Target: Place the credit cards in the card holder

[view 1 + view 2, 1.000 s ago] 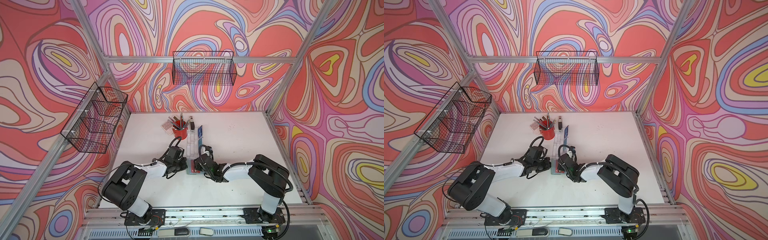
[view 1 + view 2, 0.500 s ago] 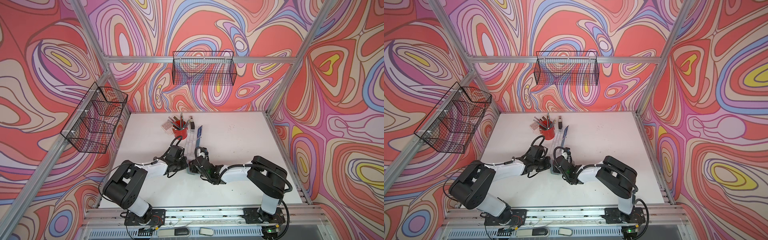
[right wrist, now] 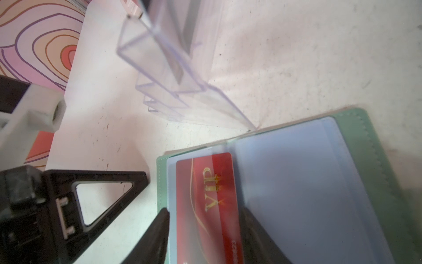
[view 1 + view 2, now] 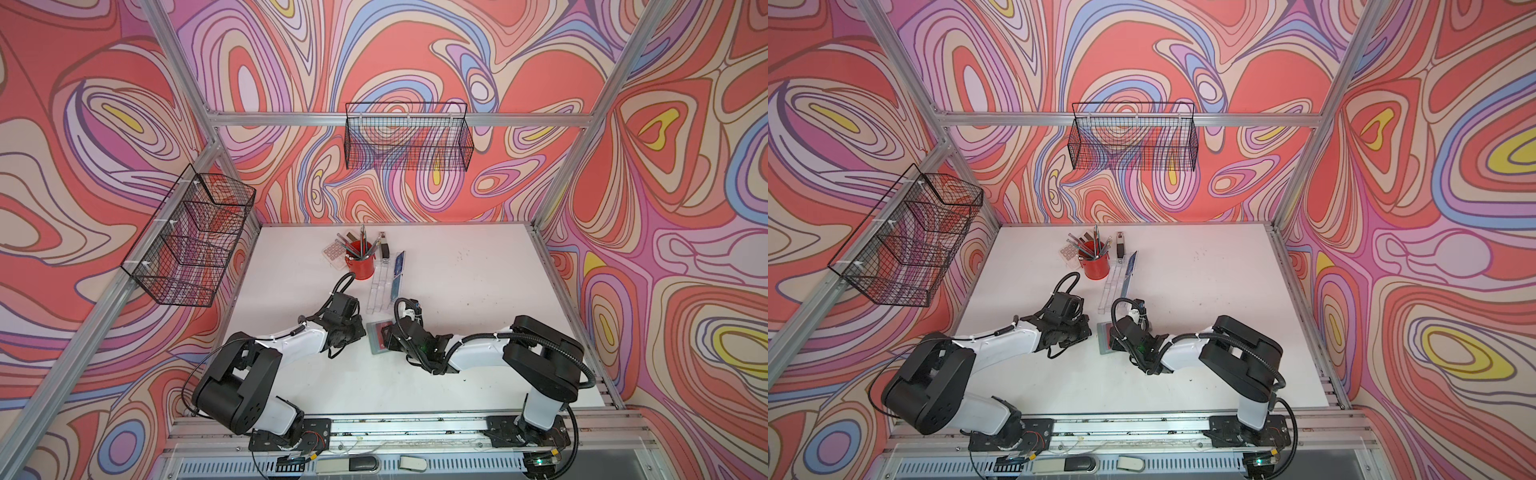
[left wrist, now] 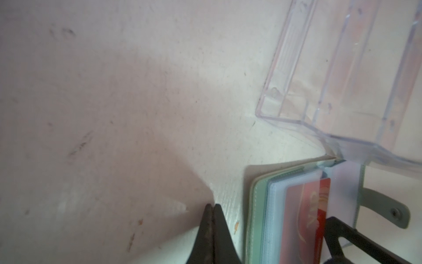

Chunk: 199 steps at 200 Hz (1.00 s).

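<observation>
Card holder (image 3: 365,171) lies open on the desk (image 3: 296,57), just beside the clear stand (image 3: 164,68) — a red card (image 3: 205,182) partly in its sleeve. Right pincer (image 3: 204,209) straddles the card, jaws parted just clear of its edges; left pincer (image 5: 211,205) — closed, empty — is beside the holder.

Green card holder (image 3: 365,128) lying open, red VIP card (image 3: 205,201) seemingly partway into its clear sleeve
</observation>
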Motion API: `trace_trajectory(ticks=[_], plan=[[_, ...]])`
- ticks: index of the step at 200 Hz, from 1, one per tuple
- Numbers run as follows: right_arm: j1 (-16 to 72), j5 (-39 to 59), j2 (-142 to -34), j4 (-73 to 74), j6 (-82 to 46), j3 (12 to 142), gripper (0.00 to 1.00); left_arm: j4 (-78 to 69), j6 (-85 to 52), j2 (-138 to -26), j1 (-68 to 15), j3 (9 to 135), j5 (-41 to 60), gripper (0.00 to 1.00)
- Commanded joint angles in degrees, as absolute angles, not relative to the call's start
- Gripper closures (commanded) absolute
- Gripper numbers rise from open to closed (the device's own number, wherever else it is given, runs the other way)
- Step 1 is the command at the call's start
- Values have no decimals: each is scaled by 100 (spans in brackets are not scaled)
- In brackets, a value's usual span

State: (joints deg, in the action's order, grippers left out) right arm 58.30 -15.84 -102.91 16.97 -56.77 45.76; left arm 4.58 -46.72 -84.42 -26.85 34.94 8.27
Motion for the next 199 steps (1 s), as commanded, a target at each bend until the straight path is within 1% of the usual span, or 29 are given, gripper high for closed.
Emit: trace_trajectory(ticks=[1,17,56,114,136,156,179,191,199], plan=[[5823,-1642,-10443,1638,-5660,4723,47,438,-4562,-8632,-2685,3348,1182,97],[5817,-1603,-10500,1644,-5641,4770,47,331,-4544,-8729,-2705,3353,1328,97],[5821,-1438,-10510,1735,-5640,4816,51,113,-4577,-9053,-2763,3410,1569,99],[5836,-1224,-10739,1910,-5669,4902,55,-2,-4649,-9387,-2776,3459,1639,100],[5831,-1284,-10717,1819,-5669,4905,56,138,-4682,-9210,-2773,3383,1472,100],[5870,-1495,-10489,1655,-5669,4803,55,303,-4750,-8857,-2769,3254,1289,99],[5906,-1811,-10129,1395,-5651,4635,53,400,-4824,-8385,-2771,3023,1155,91],[5906,-1958,-9862,1221,-5643,4553,52,493,-4833,-8152,-2769,3016,1126,89],[5906,-2068,-9701,1113,-5634,4487,51,536,-4838,-7976,-2777,2748,1125,89]])
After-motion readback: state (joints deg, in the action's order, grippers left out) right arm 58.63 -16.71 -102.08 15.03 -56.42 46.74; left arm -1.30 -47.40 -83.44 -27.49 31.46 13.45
